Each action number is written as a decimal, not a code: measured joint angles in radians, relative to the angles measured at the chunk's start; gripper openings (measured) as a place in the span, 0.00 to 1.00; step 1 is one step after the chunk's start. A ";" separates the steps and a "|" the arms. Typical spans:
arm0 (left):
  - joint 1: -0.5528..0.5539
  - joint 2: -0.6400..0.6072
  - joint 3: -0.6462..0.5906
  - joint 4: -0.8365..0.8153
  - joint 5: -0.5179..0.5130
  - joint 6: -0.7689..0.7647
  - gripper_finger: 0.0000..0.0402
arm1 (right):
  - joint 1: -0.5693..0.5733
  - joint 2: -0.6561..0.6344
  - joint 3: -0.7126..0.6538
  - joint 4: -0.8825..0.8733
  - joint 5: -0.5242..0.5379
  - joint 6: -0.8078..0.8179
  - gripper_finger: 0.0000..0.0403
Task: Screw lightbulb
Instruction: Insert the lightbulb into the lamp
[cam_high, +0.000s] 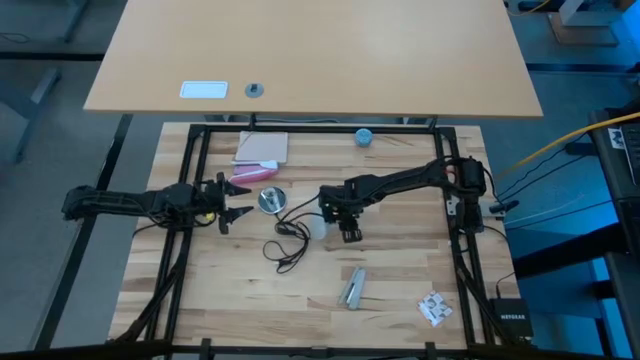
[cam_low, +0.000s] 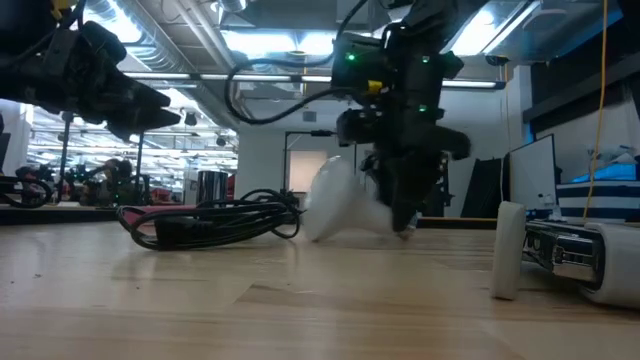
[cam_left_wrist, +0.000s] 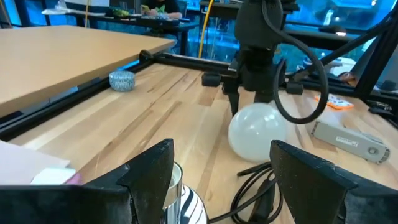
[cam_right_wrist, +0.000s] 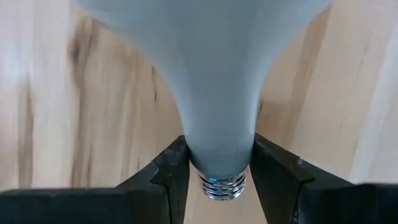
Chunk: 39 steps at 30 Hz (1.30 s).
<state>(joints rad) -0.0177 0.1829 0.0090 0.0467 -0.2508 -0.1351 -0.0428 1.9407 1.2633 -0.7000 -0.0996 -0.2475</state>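
From above, the right tool (cam_high: 345, 222) is seen low over the worktop (cam_high: 400, 290) middle, beside the lightbulb (cam_high: 317, 227); the left tool (cam_high: 232, 201) waits spread near a silver socket (cam_high: 271, 200). At table height, the bulb is tilted beside a black cord (cam_low: 205, 220). Through the right wrist, its neck is pinched between the fingers (cam_right_wrist: 168, 174). Pick-up seems in hand; carrying to the socket, thread first, is likely called for next.

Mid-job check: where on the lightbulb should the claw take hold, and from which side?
Grip the lightbulb at its narrow neck, just above the threaded metal base, coming from the base end. The dome is wide and smooth; the neck fits between the fingers. The right claw already pinches it there, the bulb lying on the table.
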 joint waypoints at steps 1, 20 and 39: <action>0.000 0.004 0.000 0.000 0.000 0.000 0.64 | -0.006 -0.013 -0.003 -0.032 0.000 -0.021 0.37; 0.000 0.031 0.000 0.000 0.000 -0.023 0.64 | -0.020 -0.186 -0.548 0.947 -0.103 0.198 0.37; 0.000 0.035 0.000 0.000 -0.003 -0.009 0.64 | -0.009 -0.187 -0.542 0.990 0.003 0.217 0.47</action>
<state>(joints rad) -0.0180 0.2180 0.0093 0.0471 -0.2535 -0.1436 -0.0521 1.7538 0.7216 0.2897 -0.0963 -0.0307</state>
